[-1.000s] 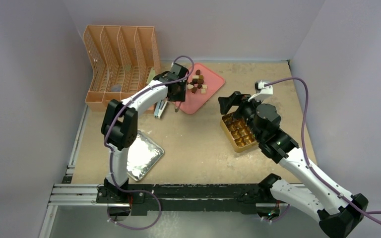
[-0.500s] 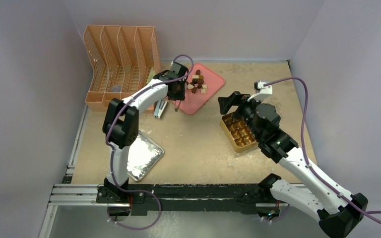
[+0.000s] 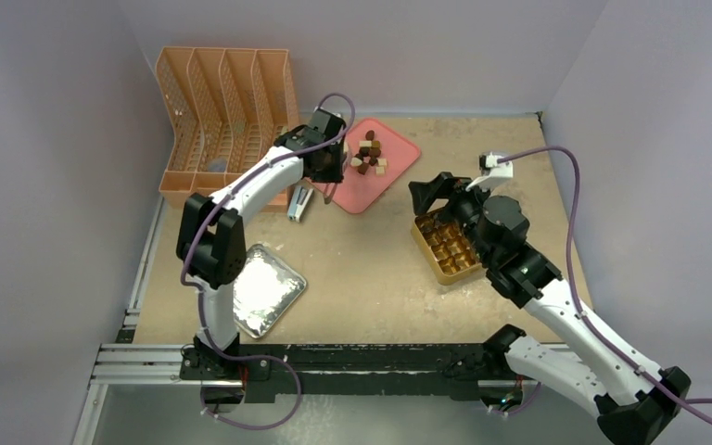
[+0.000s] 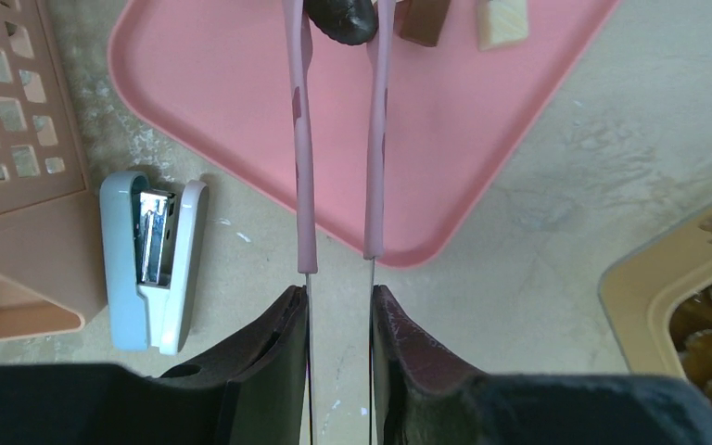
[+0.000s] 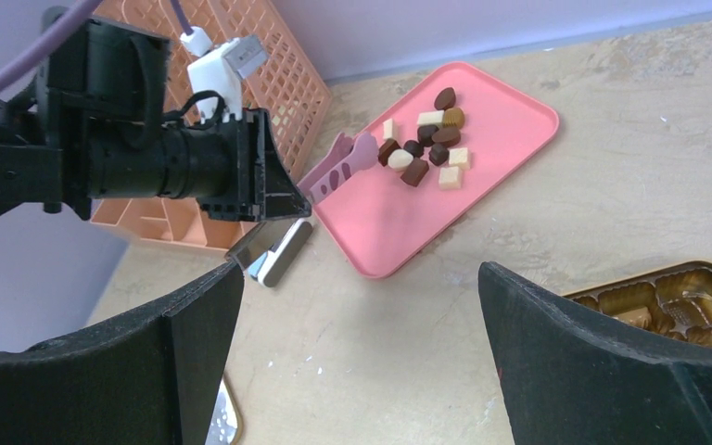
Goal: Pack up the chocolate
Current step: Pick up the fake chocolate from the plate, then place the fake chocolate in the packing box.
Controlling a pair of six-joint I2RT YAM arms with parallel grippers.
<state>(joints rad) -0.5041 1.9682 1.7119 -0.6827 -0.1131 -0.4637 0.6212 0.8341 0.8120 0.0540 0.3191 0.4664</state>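
Several small chocolate pieces (image 3: 369, 156), dark brown, reddish-brown and cream, lie in a pile on the pink tray (image 3: 399, 174); the pile also shows in the right wrist view (image 5: 426, 148). My left gripper (image 4: 338, 292) is shut on pink tongs (image 4: 301, 139) that reach over the tray (image 4: 222, 83). A dark chocolate piece (image 4: 341, 19) sits between the tong tips; I cannot tell if it is lifted. The gold gridded box (image 3: 447, 248) lies right of centre. My right gripper (image 5: 360, 269) is open and empty, above the far end of the box (image 5: 677, 292).
A pale blue stapler (image 4: 153, 260) lies left of the tray, next to the orange file rack (image 3: 222, 111). A silver foil tray (image 3: 264, 289) lies at the near left. Purple walls close in on three sides.
My left arm has risen a little with the tongs, its elbow swinging left. The right arm has hardly moved.
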